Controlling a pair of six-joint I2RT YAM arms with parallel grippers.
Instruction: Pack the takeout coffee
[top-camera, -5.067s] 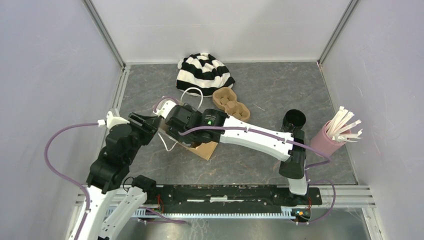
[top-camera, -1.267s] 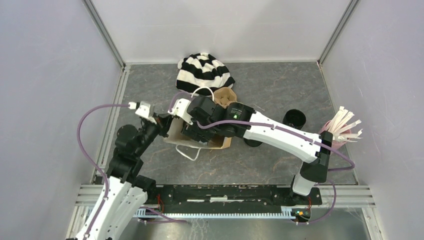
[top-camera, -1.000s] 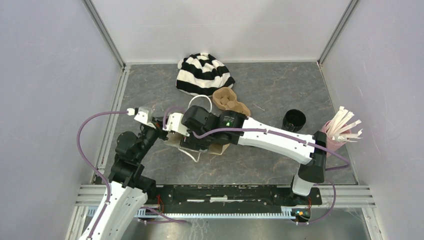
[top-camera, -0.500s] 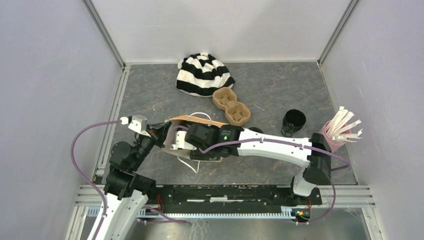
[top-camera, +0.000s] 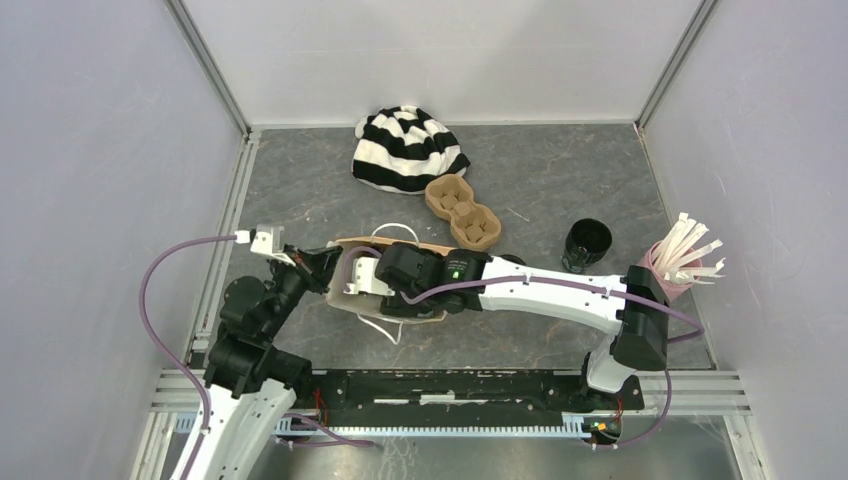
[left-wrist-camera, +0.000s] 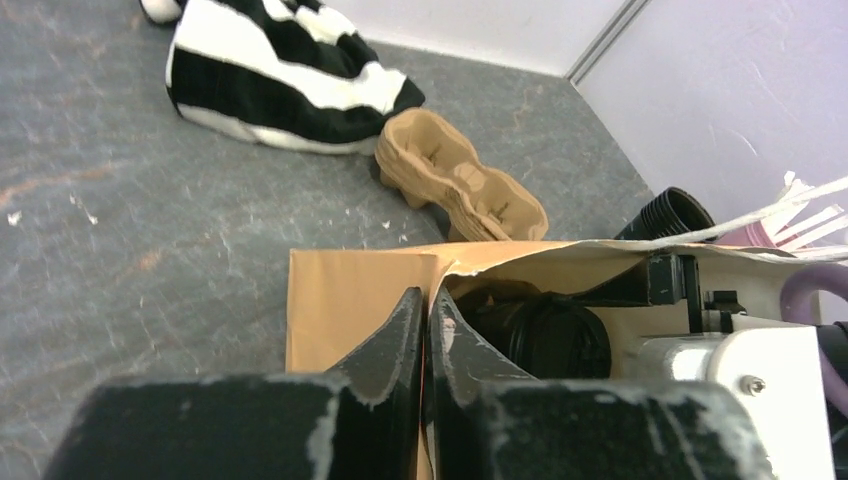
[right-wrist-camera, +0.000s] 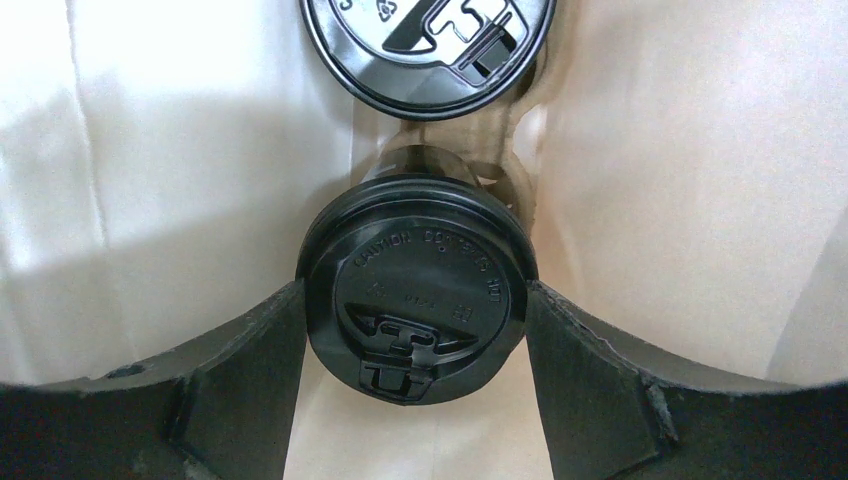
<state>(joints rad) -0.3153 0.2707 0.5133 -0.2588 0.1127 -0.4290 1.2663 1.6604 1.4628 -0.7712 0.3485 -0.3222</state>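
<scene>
Your right gripper (right-wrist-camera: 418, 330) is deep inside the brown paper bag (left-wrist-camera: 340, 300). Its fingers (right-wrist-camera: 240, 380) press against both sides of a lidded coffee cup (right-wrist-camera: 418, 285), so it is clamped on that cup. A second lidded cup (right-wrist-camera: 428, 45) sits just beyond it, further into the bag, with the two lids near each other but apart. Your left gripper (left-wrist-camera: 425, 305) has its jaws drawn together on the bag's paper rim, holding the mouth open beside the right wrist.

The step in hand looks like seating this cup next to the other one and letting go. Before you release, make sure the base rests flat on the bag floor; from the wrist view I cannot tell whether it is down or hanging. Brown shapes show between the cups, but it is unclear whether they are moulded card or creased paper. Part the fingers only a little at first, since the bag walls are close on either side. Then draw the wrist straight out through the mouth so it neither catches the lid nor drags the paper. Hold the rim pinch firm until the right arm is out, because a thin paper edge may slip or tear if pulled sideways
</scene>
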